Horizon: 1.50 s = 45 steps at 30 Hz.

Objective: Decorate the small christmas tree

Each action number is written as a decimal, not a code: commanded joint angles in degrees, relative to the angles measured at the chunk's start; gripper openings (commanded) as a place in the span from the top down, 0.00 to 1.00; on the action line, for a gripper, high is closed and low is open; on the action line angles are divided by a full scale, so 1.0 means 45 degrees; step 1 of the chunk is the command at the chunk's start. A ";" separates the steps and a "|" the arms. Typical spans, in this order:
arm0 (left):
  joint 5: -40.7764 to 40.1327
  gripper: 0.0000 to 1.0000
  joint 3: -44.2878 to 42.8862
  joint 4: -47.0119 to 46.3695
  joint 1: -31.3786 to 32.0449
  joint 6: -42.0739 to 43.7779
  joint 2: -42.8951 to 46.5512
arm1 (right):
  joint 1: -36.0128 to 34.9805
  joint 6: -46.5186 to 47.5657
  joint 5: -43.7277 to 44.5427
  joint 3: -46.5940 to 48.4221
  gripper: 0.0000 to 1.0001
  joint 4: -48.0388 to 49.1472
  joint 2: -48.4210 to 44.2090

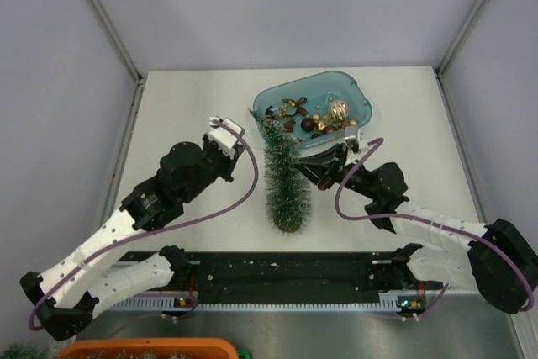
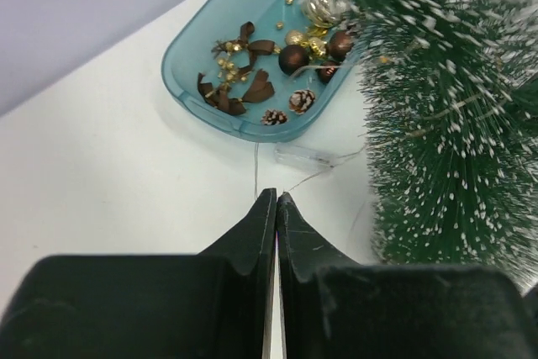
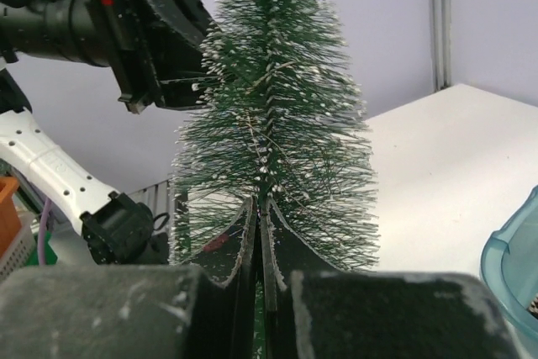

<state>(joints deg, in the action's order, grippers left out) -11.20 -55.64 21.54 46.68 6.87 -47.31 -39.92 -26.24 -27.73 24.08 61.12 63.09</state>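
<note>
The table (image 1: 168,111) holds the tree (image 1: 286,182). The tree stands straight up, tip high and round foot down. It is right in front of the right jaws, so close that its bristles almost brush their tips. From the left jaws it stands ahead and off to the right. The tray (image 2: 206,44) lies farther ahead of the left jaws. Both pairs of jaws are pressed together. A thin wire (image 2: 256,166) runs up to the left jaws' tips, but I cannot tell if they pinch it. The right arm looks nearer to the tree.
</note>
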 commanded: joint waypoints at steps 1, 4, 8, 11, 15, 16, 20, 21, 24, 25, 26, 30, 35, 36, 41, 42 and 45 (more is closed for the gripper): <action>0.1002 0.93 0.0273 -0.0549 -0.0391 -0.2385 0.0240 | 0.0161 -0.0536 -0.0518 -0.0174 1.00 0.2490 0.0062; 0.1939 0.89 0.0488 -0.0490 -0.0489 -0.2641 0.0181 | 0.0161 -0.0575 -0.0791 -0.0291 1.00 0.2802 0.0179; 0.2117 0.55 0.0762 -0.0899 -0.0529 -0.3051 0.0181 | 0.0161 -0.0750 -0.1435 -0.0389 1.00 0.3466 0.0335; 0.2411 0.54 0.0685 -0.1328 -0.0606 -0.3246 0.0065 | 0.0161 -0.0926 -0.1709 -0.0331 1.00 0.3780 0.0550; 0.2431 0.51 0.0411 -0.1875 -0.0704 -0.3149 -0.0073 | 0.0161 -0.0966 -0.1885 -0.0253 1.00 0.3878 0.0725; 0.2431 0.50 0.0314 -0.2089 -0.0743 -0.3052 -0.0150 | 0.0161 -0.1005 -0.1924 -0.0272 1.00 0.3917 0.0784; 0.2976 0.49 0.0157 -0.2696 -0.0841 -0.2973 -0.0287 | 0.0161 -0.1433 -0.2139 -0.0291 1.00 0.4637 0.1232; 0.3055 0.48 0.0195 -0.2813 -0.0841 -0.3012 -0.0268 | 0.0161 -0.1647 -0.2217 -0.0311 1.00 0.4910 0.1350; 0.3232 0.47 0.0488 -0.3087 -0.0860 -0.2838 -0.0249 | 0.0161 -0.2195 -0.2237 -0.0350 1.00 0.5791 0.1819; 0.3077 0.47 0.0547 -0.2991 -0.0880 -0.2623 -0.0171 | 0.0161 -0.2196 -0.2199 -0.0331 1.00 0.5792 0.1878; 0.2805 0.46 0.0586 -0.2874 -0.0919 -0.2428 -0.0132 | 0.0161 -0.2158 -0.2198 -0.0331 1.00 0.5715 0.1840; 0.1302 0.18 0.0683 -0.2054 -0.1484 -0.2172 0.0414 | 0.0161 -0.1651 -0.2276 -0.0156 1.00 0.5013 0.1664; 0.1373 0.01 0.0548 -0.2013 -0.2149 -0.2094 0.1293 | 0.0161 -0.1260 -0.2412 0.0410 1.00 0.4504 0.1780; 0.1801 0.01 0.0489 -0.2013 -0.2266 -0.2152 0.1410 | 0.0161 -0.1124 -0.2510 0.0644 1.00 0.4290 0.1839; 0.3992 0.01 0.0371 -0.1350 -0.2949 -0.2095 0.1957 | 0.0161 -0.1005 -0.2920 0.1407 1.00 0.4093 0.2171; 0.4070 0.01 0.0430 -0.1291 -0.3028 -0.1959 0.2113 | 0.0161 -0.1005 -0.2998 0.1446 1.00 0.4132 0.2210; 0.4208 0.01 0.0411 -0.1018 -0.3340 -0.1801 0.2368 | 0.0161 -0.1044 -0.3154 0.1467 1.00 0.4034 0.2308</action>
<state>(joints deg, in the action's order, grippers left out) 3.81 -52.49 16.03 33.19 -2.66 -38.04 -39.57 -31.86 -40.10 28.03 74.28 73.01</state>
